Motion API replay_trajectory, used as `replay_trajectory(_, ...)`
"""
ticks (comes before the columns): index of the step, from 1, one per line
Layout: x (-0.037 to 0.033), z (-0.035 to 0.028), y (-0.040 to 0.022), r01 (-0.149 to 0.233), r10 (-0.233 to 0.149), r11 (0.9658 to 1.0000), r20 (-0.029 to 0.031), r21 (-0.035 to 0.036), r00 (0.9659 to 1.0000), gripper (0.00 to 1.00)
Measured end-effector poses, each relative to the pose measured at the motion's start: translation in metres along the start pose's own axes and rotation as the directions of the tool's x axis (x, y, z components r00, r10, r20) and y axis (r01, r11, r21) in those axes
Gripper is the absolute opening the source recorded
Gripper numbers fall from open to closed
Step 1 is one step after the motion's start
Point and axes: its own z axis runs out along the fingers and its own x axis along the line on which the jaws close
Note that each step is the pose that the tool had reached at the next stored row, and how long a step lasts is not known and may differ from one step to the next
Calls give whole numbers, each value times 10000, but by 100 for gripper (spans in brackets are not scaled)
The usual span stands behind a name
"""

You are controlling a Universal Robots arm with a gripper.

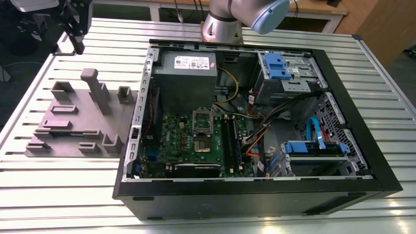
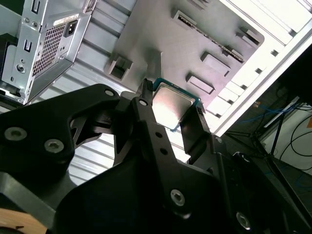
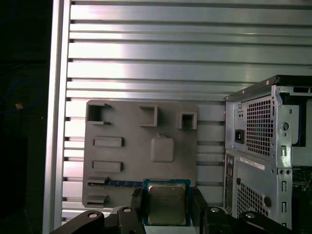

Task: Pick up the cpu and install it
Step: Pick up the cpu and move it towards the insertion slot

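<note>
**Gripping the cpu (image 3: 166, 203), up in the air over the tray (image 3: 131, 161)**

Clamped, and clamped tight! Hand (image 3: 166, 194) narrowed to exactly the width of the chip, with one dark finger (image 3: 138, 209) pressed against each of two opposite edges in both wrist views. Shiny silver-grey top turned toward the cameras, thin blue-green rim peeking out at the free sides. Sitting square between the fingers, not skewed.

No contact with anything but the fingers. Carried clear of the mauve-grey tray, which lies well below with its raised blocks, flat on the slatted metal surface (image 1: 65, 195).

Over in the exterior view: open computer case (image 1: 247, 200) just beside the tray, on the exterior view's right, with the board inside facing up. Rectangular metal socket frame (image 1: 202, 119) with its dark centre on that board, just beside the grey power-supply box (image 1: 185, 73). Well apart from that socket, hanging on the tray's side of the surface, outside the case.
</note>
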Motion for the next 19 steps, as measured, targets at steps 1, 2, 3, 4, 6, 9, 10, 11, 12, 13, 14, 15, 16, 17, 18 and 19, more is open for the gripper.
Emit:
replay_trajectory(1,-3,0,0,1,-1,10000,0,0,10000,47)
replay_trajectory(2,-6,0,0,1,-1,10000,0,0,10000,47)
replay_trajectory(3,-9,0,0,0,0,10000,0,0,10000,47)
replay_trajectory(4,-14,0,0,1,-1,10000,0,1,10000,47)
replay_trajectory(6,-22,0,0,1,-1,10000,0,0,10000,47)
replay_trajectory(9,-34,-1,0,0,0,10000,0,0,10000,47)
replay_trajectory(10,-37,0,0,0,0,10000,0,0,10000,47)
replay_trajectory(11,-41,0,-1,1,-1,10000,1,0,10000,47)
replay_trajectory(12,-45,-1,-1,0,0,10000,0,0,10000,47)
replay_trajectory(13,-49,-1,-1,1,-1,10000,0,0,10000,47)
replay_trajectory(14,-52,-1,-1,0,0,10000,1,0,10000,47)
replay_trajectory(15,-56,-1,-1,1,-1,10000,1,0,10000,47)
replay_trajectory(16,-60,-1,-1,0,0,10000,0,1,10000,47)
replay_trajectory(17,-64,-1,-1,0,0,10000,0,0,10000,47)
replay_trajectory(18,-67,-1,-1,0,0,10000,1,0,10000,47)
replay_trajectory(19,-71,-1,-1,0,0,10000,0,1,10000,47)
